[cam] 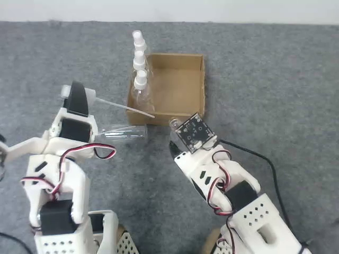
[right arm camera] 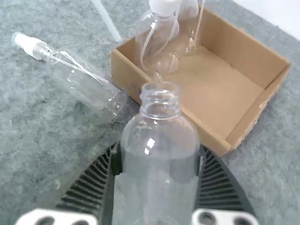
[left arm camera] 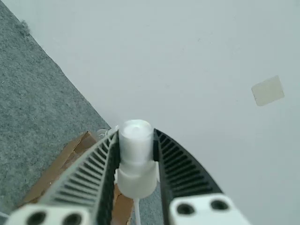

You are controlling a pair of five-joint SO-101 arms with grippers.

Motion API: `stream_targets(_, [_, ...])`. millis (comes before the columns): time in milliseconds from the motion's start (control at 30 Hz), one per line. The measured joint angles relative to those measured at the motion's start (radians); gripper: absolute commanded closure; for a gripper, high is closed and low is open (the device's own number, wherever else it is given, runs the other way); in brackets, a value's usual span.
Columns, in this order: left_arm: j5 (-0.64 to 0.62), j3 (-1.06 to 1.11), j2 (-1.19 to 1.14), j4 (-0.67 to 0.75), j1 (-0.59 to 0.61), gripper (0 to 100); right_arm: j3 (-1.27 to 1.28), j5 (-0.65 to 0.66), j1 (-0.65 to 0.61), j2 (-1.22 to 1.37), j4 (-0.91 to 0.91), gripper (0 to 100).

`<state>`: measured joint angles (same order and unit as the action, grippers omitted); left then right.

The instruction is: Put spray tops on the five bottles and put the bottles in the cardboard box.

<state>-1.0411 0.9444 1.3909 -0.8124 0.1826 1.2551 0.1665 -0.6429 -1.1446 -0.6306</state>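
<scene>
left gripper [left arm camera: 135, 137] clenched around a white spray top [left arm camera: 136, 173], centre left of the high view; right gripper [right arm camera: 158, 154] grasping an uncapped bottle [right arm camera: 157, 133] just below the cardboard box [cam: 180, 84].

Grey carpet [cam: 275, 69] meets a white wall [cam: 212, 9] (a thin black cable [cam: 263, 156] crosses the carpet).

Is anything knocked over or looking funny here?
Yes. One spray-topped bottle lies on its side on the grey carpet, outside the cardboard box, while three other bottles stand upright inside it. Nothing looks spilled or broken.
</scene>
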Motion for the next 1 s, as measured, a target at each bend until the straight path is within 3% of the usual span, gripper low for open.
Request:
stream_targets(467, [0.000,0.000,0.000,0.000,-0.115,99,0.015,0.020,-0.002,0.000,0.057,88.1])
stream_targets(1000, [0.000,0.000,0.000,0.000,-0.121,99,0.038,0.069,-0.035,0.000,0.057,88.1])
